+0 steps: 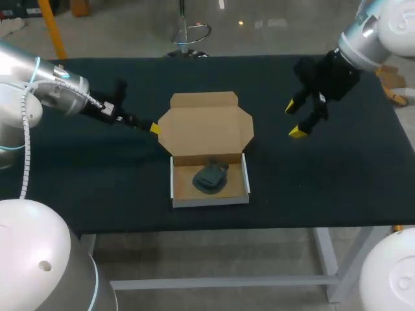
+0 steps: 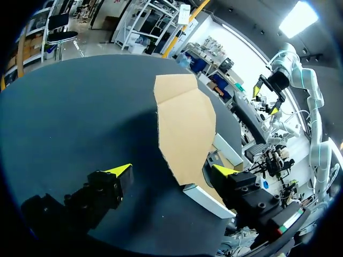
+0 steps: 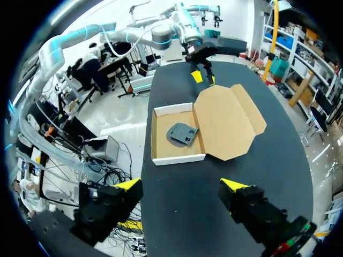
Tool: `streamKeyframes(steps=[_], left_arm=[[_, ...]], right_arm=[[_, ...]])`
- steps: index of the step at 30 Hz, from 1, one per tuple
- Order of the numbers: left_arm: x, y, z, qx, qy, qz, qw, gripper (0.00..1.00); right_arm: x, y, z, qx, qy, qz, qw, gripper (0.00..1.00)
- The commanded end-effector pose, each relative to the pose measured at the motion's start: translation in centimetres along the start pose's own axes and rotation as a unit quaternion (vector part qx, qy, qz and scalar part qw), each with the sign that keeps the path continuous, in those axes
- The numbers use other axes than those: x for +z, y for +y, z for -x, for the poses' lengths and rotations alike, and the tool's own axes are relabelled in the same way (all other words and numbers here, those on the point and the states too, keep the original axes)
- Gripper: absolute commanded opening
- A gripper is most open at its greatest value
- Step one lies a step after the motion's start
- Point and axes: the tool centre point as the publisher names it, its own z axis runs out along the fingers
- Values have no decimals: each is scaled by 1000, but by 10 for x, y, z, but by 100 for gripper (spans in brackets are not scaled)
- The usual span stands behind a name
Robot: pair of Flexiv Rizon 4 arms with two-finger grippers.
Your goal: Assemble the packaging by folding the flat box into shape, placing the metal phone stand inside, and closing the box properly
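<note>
Cardboard box (image 1: 204,129) lies open holding the stand (image 1: 211,177); left hand (image 2: 172,171) and right hand (image 1: 295,119) both spread apart.

Box (image 1: 204,129) brown cardboard inside, white outer walls; phone stand (image 1: 211,177) dark grey; table (image 1: 78,181) black.

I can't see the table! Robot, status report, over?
Left gripper open at lid edge, right gripper open aside. Phone stand in box, lid unfolded flat. Nothing blocking.

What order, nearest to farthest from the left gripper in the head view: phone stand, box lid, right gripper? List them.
1. Box lid, right beside the left gripper.
2. Phone stand, inside the box.
3. Right gripper, past the lid's other side.
</note>
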Motion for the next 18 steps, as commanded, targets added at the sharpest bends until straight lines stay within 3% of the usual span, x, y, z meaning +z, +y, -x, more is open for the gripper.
streamKeyframes(steps=[1,10,12,14,16,18], left_arm=[[12,-4,7,5,30,1,1000,98],[27,-8,0,16,51,-2,999,91],[29,-9,-1,18,57,-4,998,77],[32,-11,-4,20,62,-6,998,74],[34,-12,-7,23,67,-9,997,62],[36,-12,-11,24,69,-9,997,56]], right_arm=[[3,7,13,-3,53,-10,999,100],[8,13,29,-20,73,-18,997,100],[9,14,32,-23,78,-20,997,100],[10,16,35,-27,81,-23,996,100],[9,19,38,-31,83,-27,996,100],[9,22,40,-36,85,-30,995,100]])
